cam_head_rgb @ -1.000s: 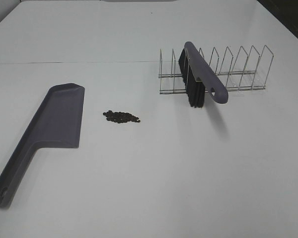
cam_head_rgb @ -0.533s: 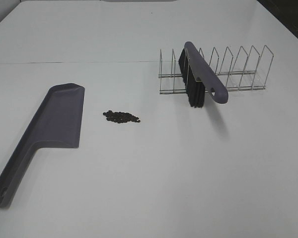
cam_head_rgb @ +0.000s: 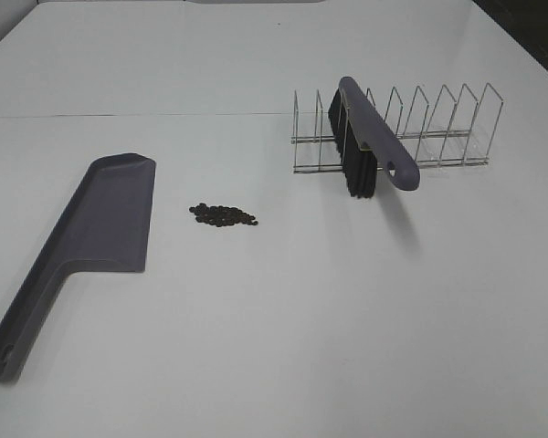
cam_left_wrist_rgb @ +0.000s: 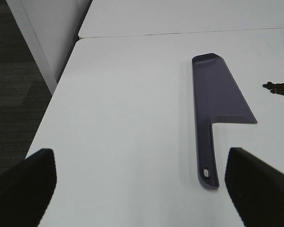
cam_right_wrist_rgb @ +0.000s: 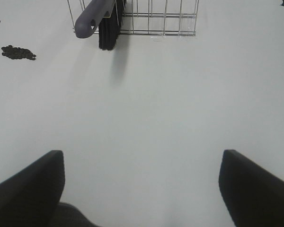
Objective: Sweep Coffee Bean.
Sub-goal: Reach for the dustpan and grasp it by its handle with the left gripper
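The coffee beans (cam_head_rgb: 223,216) lie in a small dark cluster on the white table, just right of the purple-grey dustpan (cam_head_rgb: 91,237). The dustpan lies flat with its handle toward the front left. The beans also show in the left wrist view (cam_left_wrist_rgb: 278,88) and the right wrist view (cam_right_wrist_rgb: 18,52). A purple brush (cam_head_rgb: 370,137) with black bristles leans in a wire rack (cam_head_rgb: 420,128) at the back right. My left gripper (cam_left_wrist_rgb: 139,189) is open and empty, back from the dustpan's handle (cam_left_wrist_rgb: 206,156). My right gripper (cam_right_wrist_rgb: 141,189) is open and empty, back from the brush (cam_right_wrist_rgb: 100,16).
The table's left edge (cam_left_wrist_rgb: 52,99) drops off to a dark floor beside the dustpan. A seam between two tabletops (cam_head_rgb: 137,115) runs behind the dustpan and rack. The wire rack has several upright dividers (cam_right_wrist_rgb: 165,16).
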Controlling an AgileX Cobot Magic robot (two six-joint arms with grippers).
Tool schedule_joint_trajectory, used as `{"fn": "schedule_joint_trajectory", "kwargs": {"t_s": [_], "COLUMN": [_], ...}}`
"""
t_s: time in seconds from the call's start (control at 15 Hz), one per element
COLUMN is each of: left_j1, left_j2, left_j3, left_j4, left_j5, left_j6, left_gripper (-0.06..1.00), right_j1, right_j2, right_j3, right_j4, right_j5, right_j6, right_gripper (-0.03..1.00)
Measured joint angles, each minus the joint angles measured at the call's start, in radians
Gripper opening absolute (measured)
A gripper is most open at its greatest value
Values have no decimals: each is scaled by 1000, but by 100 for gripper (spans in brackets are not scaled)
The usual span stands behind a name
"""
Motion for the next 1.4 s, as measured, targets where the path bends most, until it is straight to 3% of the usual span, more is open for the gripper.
{"fn": "schedule_joint_trajectory", "kwargs": {"t_s": [1.4], "left_j1": [0], "left_j2": [0], "left_j3": [0], "left_j4": [0], "left_j5": [0], "left_j6": [0], "left_gripper": [89], "right_j1": [0], "right_j2": [0], "right_j3": [0], "right_j4": [0], "right_j5": [0], "right_j6": [0], "right_gripper": [75]}}
